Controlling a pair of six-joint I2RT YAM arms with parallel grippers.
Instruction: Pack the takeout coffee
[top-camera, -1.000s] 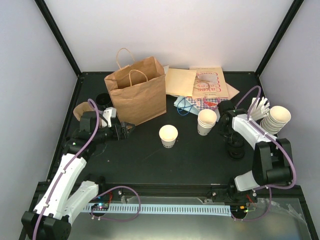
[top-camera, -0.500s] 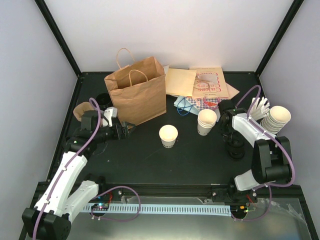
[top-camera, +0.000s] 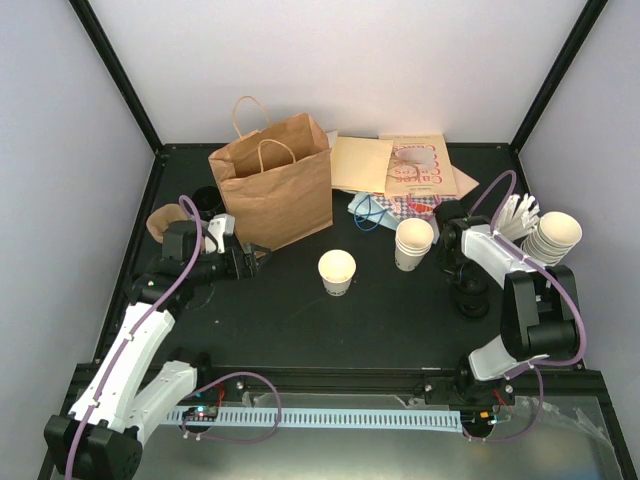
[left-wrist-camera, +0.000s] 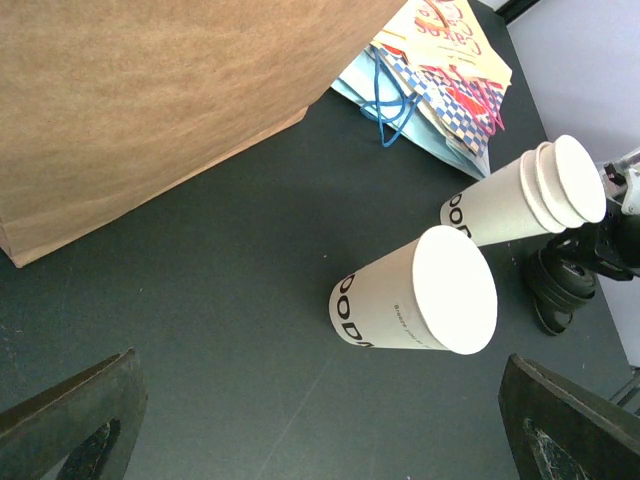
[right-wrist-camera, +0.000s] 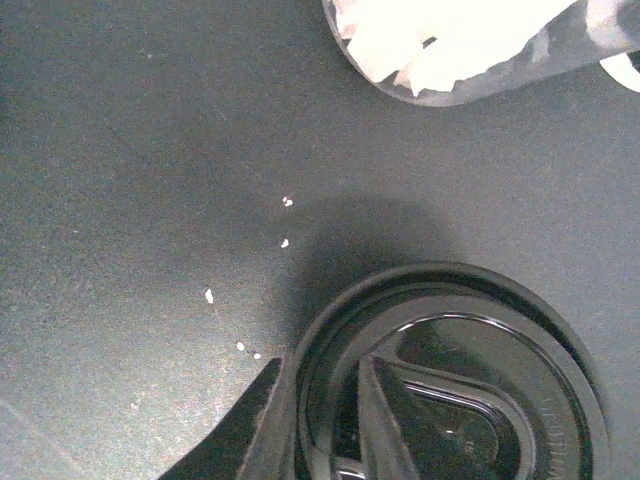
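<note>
The takeout coffee cup stands upright and lidless mid-table; in the left wrist view it is cream with black lettering. My left gripper is open and empty, left of the cup and in front of the brown paper bag; its fingers sit wide apart. My right gripper is down on a stack of black lids. In the right wrist view the gripper has one finger outside and one inside the rim of the top black lid, pinching it.
A nested pair of lidless cups stands right of the single cup. A taller cup stack and a holder of white pieces are at the right edge. Flat paper bags lie behind. A brown object lies far left.
The left gripper has stayed in place by the bag's corner. The right arm has shifted a little over the lids. The cups have not moved.
</note>
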